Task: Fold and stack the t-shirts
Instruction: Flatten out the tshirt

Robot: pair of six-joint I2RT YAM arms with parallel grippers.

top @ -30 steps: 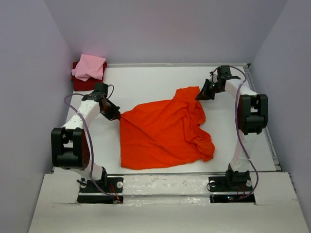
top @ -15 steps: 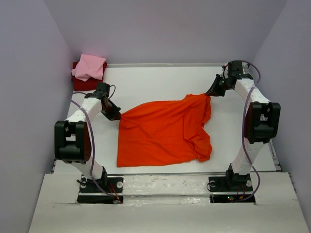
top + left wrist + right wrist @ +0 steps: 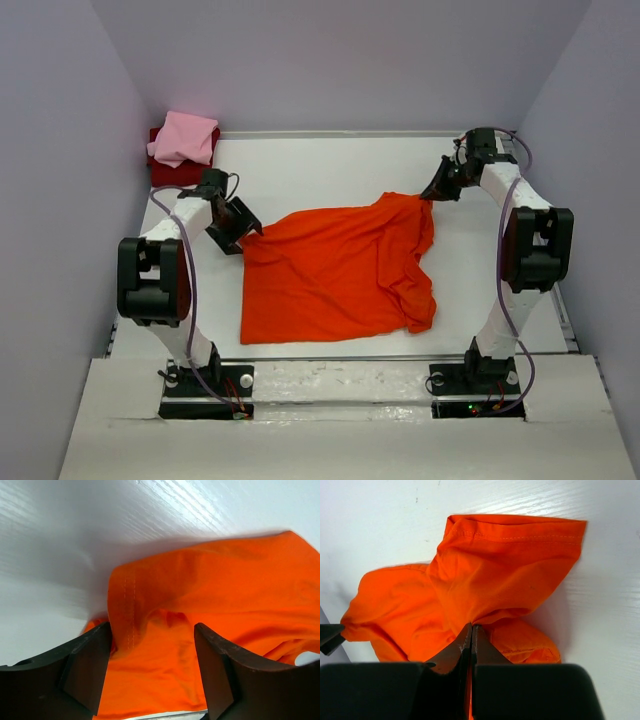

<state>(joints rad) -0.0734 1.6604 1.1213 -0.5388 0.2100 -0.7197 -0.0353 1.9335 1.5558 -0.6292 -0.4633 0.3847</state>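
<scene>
The orange-red t-shirt (image 3: pixel 335 275) lies spread on the table (image 3: pixel 320 168), its far right corner pinched in the closed right gripper (image 3: pixel 432 194), while the left gripper (image 3: pixel 244 227) stands open at its left corner

Lab booth: white table (image 3: pixel 330 165), lilac walls (image 3: pixel 340 60)

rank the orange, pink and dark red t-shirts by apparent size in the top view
1. orange t-shirt, spread out
2. pink t-shirt, folded
3. dark red t-shirt, mostly under the pink one, so unsure
</scene>
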